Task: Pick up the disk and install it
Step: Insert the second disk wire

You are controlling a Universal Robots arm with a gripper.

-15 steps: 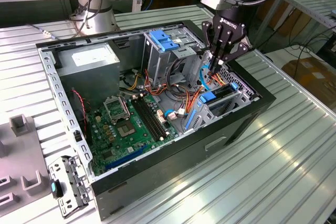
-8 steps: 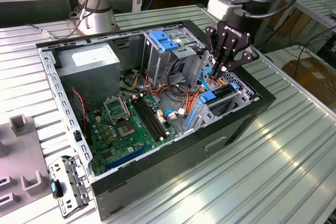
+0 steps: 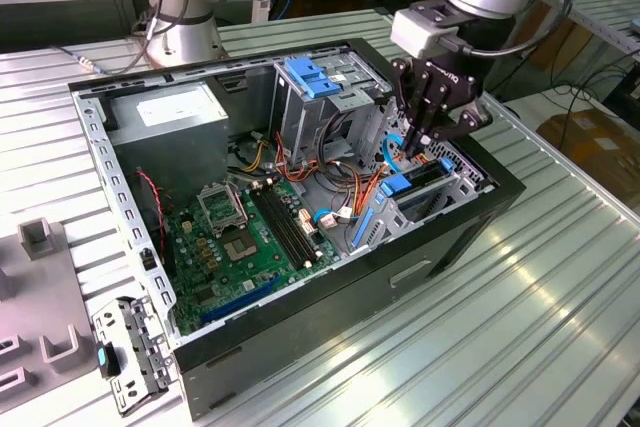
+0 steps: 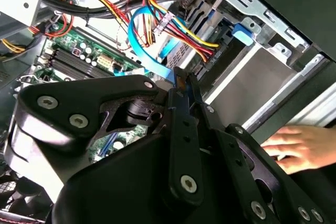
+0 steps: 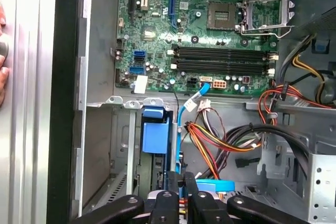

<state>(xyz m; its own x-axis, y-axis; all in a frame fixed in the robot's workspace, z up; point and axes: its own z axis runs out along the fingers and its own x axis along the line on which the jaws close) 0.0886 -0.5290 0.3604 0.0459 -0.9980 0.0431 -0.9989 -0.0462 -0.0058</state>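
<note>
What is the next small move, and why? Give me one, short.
Probably a short move of the blue cable toward the disk. The pincer hangs shut just above the drive bay, apparently gripping the blue cable, and what looks like the disk's blue frame already sits in the bay. Cables crowd close beside it, so going fast seems risky.

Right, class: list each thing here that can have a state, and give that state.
computer case: open, side panel off.
memory slots: empty.
processor socket: uncovered, no cooler.
gripper: shut, above the drive bay.
disk: apparently slotted in the drive bay.
</note>
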